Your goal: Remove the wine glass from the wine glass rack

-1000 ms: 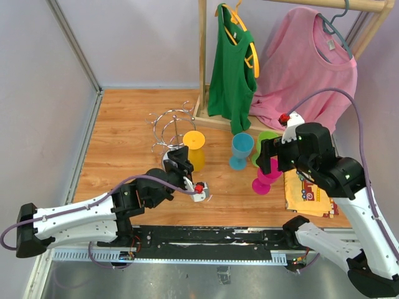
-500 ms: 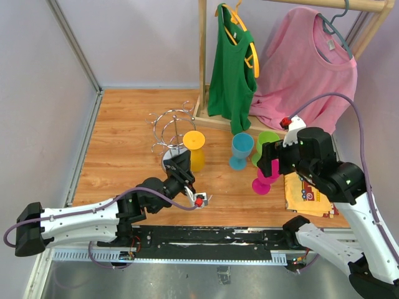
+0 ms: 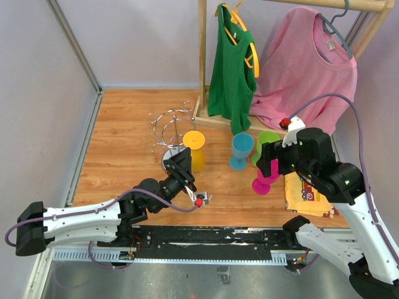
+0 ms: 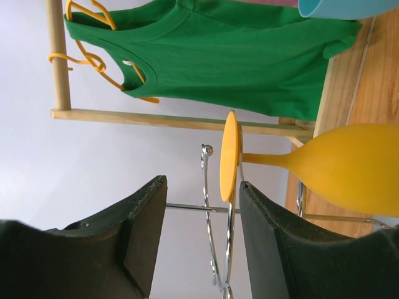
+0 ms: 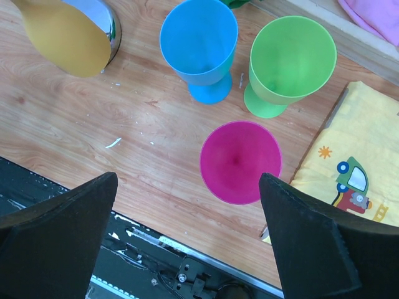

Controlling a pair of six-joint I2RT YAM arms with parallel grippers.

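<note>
The wine glass rack [image 3: 169, 126] is a silver wire stand at the table's middle left. A yellow wine glass [image 3: 194, 149] hangs upside down from one of its loop arms, foot on top. My left gripper [image 3: 178, 163] is open and empty just in front of the rack. In the left wrist view the gripper [image 4: 202, 233] frames the rack's wire loops [image 4: 207, 205]. The yellow glass's foot [image 4: 229, 156] sits just beyond the fingertips, and its bowl [image 4: 349, 168] lies off to one side. My right gripper [image 3: 268, 161] is open and empty above a magenta glass [image 5: 240, 162].
A blue glass [image 3: 241, 151] and a green glass [image 3: 269, 139] stand upright behind the magenta one. A yellow printed cloth [image 3: 308, 190] lies at the right. A wooden clothes rack [image 3: 202, 75] with a green top [image 3: 232, 75] and a pink shirt [image 3: 305, 68] stands behind.
My left arm has shifted a little and its gripper has tilted toward the rack. The right arm has barely moved. The yellow glass still hangs on the rack.
</note>
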